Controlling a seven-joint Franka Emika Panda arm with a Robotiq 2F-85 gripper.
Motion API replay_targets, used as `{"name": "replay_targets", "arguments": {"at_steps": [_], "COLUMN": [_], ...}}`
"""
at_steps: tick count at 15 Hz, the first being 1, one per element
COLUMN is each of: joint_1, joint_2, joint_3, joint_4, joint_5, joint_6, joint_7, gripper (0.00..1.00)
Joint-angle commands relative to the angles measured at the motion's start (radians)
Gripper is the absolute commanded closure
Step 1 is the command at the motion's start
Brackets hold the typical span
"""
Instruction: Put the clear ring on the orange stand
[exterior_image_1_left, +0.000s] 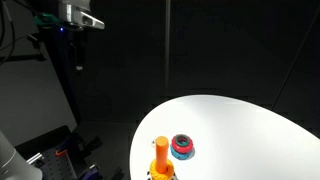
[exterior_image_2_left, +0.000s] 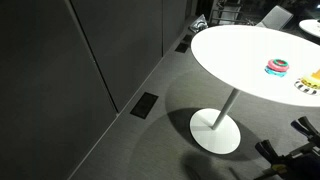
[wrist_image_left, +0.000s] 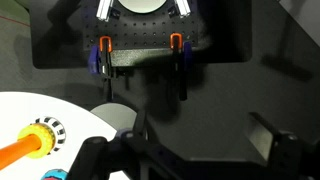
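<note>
The orange stand (exterior_image_1_left: 160, 152) is an upright orange peg on a yellow-and-black base near the table's near edge. It also shows in the wrist view (wrist_image_left: 20, 152) at the lower left, lying sideways in the picture, and at the right edge of an exterior view (exterior_image_2_left: 312, 76). I cannot make out a clear ring in any view. My gripper (exterior_image_1_left: 82, 15) hangs high up, to the left of the table and far from the stand. In the wrist view its fingers (wrist_image_left: 190, 150) are wide apart with nothing between them.
A squat red-and-blue ring stack (exterior_image_1_left: 182, 147) stands next to the stand and shows in an exterior view (exterior_image_2_left: 277, 67). The round white table (exterior_image_1_left: 240, 125) stands on a single pedestal foot (exterior_image_2_left: 216, 130). A black cart with clamps (wrist_image_left: 140, 50) is below the gripper. Dark curtains surround the scene.
</note>
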Motion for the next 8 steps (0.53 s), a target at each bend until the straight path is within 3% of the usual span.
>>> {"name": "replay_targets", "arguments": {"at_steps": [1, 8], "joint_1": [-0.001, -0.007], "joint_2": [0.0, 0.016], "joint_3": [0.0, 0.001], "joint_4": [0.001, 0.017], "joint_5": [0.0, -0.015], "joint_6": [-0.001, 0.017], "joint_7": [0.0, 0.001], "gripper": [0.0, 0.0]}}
